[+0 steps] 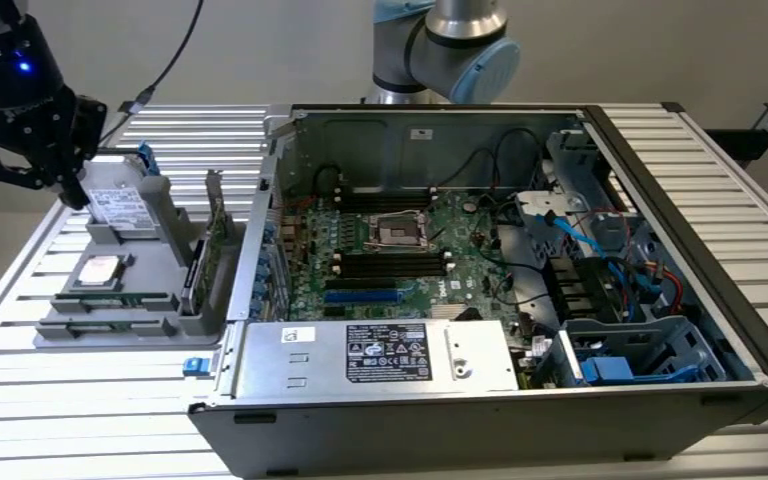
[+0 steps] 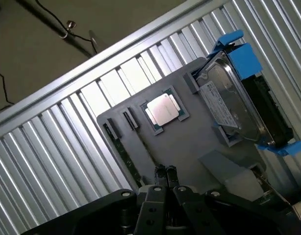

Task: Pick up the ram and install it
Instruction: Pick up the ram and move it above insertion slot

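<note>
Your tool [image 1: 71, 188] is hanging over the grey tray [image 1: 157, 215] at the exterior view's left, its fingertips [image 2: 160, 172] pressing together on nothing. You are seeing the ram [image 1: 115, 299] sitting edge-on in a tray slot, well apart from the tool, so its chips and label are hard to make out. In the wrist view 1 end is disappearing behind the fingers. The open computer case [image 1: 704, 200] is sitting on the worktop [image 1: 37, 420].
</note>
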You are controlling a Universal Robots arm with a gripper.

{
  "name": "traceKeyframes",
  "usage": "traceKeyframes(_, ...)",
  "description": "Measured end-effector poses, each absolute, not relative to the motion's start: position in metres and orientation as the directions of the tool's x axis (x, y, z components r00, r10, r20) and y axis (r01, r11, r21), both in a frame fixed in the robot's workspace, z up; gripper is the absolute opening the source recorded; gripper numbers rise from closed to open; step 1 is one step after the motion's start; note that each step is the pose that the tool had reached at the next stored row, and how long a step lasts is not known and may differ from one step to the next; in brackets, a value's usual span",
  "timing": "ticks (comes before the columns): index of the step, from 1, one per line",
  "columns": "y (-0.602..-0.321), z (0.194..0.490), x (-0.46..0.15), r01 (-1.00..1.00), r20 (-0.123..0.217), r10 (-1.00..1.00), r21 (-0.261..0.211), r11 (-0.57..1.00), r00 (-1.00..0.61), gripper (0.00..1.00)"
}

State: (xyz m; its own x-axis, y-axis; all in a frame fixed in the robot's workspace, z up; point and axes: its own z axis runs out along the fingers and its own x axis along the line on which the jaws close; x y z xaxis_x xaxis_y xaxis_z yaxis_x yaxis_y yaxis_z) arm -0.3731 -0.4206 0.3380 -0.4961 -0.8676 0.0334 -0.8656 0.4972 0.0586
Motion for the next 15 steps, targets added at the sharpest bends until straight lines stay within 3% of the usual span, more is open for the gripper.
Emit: traceKeyframes(15,-0.4206,0.3330,-0.3731,-0.969,0.021,-0.969,0.024,0.245,-0.245,0.10)
